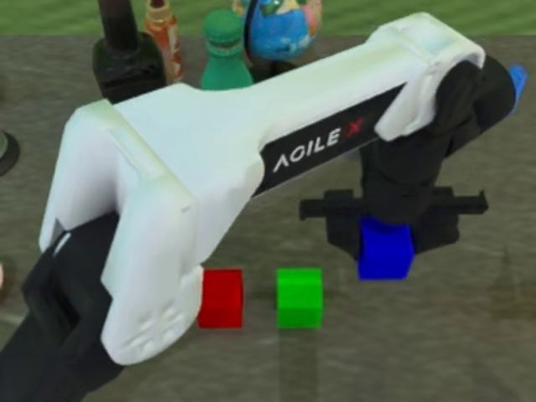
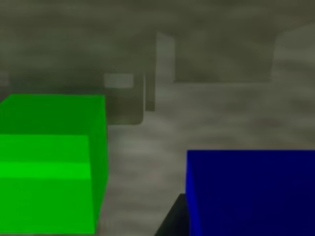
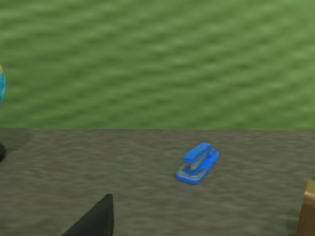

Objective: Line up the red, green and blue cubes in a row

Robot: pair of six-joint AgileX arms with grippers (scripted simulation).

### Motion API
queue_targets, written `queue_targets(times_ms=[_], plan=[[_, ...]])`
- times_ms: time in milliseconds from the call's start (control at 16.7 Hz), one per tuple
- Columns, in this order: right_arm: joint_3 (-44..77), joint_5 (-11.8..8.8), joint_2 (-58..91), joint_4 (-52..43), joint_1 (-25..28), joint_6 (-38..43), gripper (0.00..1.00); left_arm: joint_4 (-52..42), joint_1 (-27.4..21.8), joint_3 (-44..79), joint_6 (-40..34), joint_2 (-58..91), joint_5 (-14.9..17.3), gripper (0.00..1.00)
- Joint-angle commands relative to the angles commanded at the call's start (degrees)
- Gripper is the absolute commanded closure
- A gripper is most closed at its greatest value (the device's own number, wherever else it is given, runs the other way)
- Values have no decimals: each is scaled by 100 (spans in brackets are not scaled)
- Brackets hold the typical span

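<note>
The red cube [image 1: 221,297] and the green cube [image 1: 299,296] sit side by side on the table near the front, a small gap between them. My left arm reaches across from the lower left. Its gripper [image 1: 385,243] is shut on the blue cube [image 1: 384,249], which is to the right of the green cube and a little farther back. In the left wrist view the blue cube [image 2: 251,191] fills the near corner beside one dark finger [image 2: 172,221], and the green cube [image 2: 49,162] lies close by. Of my right gripper only one dark finger [image 3: 96,221] shows, over bare table.
Along the back edge stand a teal-green bottle [image 1: 224,54], a brown bottle [image 1: 163,38], a globe [image 1: 276,25] and a black stand [image 1: 126,59]. A small light-blue stapler [image 3: 198,163] lies at the back right. A brown object [image 3: 307,211] is near my right gripper.
</note>
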Motion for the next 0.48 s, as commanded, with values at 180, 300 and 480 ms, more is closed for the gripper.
queue_targets(times_ms=[180,300,480], plan=[[0,0,0,0,0,0,0,658,3,-663,-17,12,2,100],[0,0,0,0,0,0,0,1101,-13,-1103,-12,24,3,100],[0,0,0,0,0,0,0,1334,-28,-1334,-12,35,-1,100]])
